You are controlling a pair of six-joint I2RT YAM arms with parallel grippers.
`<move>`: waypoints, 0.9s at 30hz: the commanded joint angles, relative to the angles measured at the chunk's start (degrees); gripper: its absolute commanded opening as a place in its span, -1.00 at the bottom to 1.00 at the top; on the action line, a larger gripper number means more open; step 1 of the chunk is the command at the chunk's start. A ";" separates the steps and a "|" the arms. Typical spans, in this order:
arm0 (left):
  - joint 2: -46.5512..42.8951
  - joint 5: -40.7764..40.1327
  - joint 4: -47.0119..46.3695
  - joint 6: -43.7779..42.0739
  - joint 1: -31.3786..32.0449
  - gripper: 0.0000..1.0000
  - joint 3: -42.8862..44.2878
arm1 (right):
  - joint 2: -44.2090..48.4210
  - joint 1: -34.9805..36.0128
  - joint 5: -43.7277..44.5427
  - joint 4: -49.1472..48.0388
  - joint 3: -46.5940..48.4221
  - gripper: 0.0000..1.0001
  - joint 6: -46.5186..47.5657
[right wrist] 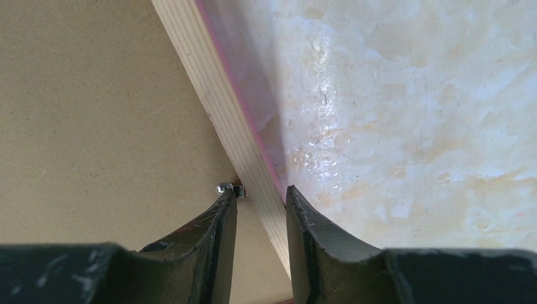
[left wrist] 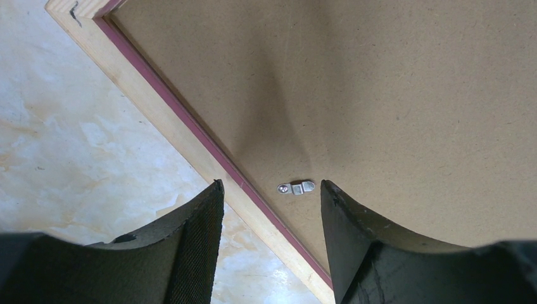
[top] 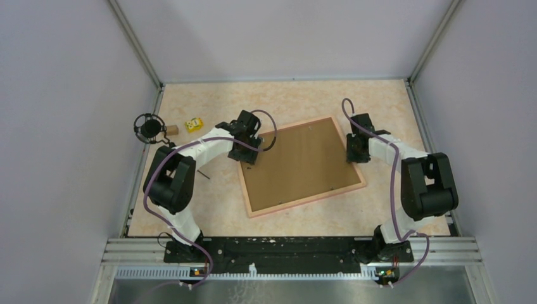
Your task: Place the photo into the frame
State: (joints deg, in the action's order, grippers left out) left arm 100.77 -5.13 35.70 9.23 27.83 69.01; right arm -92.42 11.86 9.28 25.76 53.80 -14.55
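One frame [top: 307, 200] lies face down at the middle of the table [top: 304, 95], backing board [top: 297, 164] fitted; photo unseen, presumably beneath. Left gripper [top: 247, 156] stands open over a turn clip [left wrist: 296, 187]; right gripper [top: 353, 154] straddles the right rail, grip undecidable. Likely step: fastening clips, needing precise fingertip nudges.

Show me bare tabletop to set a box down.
Free: the far strip between back wall and the frame; the near strip between frame and arm bases. Crowded: far-left corner with yellow block and black ring; left claw and right claw flank the frame.
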 commanded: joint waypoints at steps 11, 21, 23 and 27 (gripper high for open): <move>-2.11 0.86 -1.37 -0.48 -0.31 0.26 0.29 | -5.07 0.54 -1.75 -2.79 -0.55 -0.87 -0.31; -14.50 8.10 -0.69 2.30 -0.06 0.64 -2.87 | 1.34 0.54 -1.03 -4.87 -2.99 -0.19 -0.64; -20.17 13.41 -0.49 5.44 0.04 0.68 -5.78 | 2.00 0.54 -1.37 -5.84 -3.60 -0.07 -0.85; -29.48 22.85 -4.56 15.65 4.36 0.69 -14.79 | 2.46 0.54 -4.54 -8.28 -4.14 0.09 -1.34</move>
State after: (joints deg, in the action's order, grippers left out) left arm 79.15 6.59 34.24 14.66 28.32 61.06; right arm -90.72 11.86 8.75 21.30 51.20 -14.76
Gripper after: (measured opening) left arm 0.845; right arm 0.524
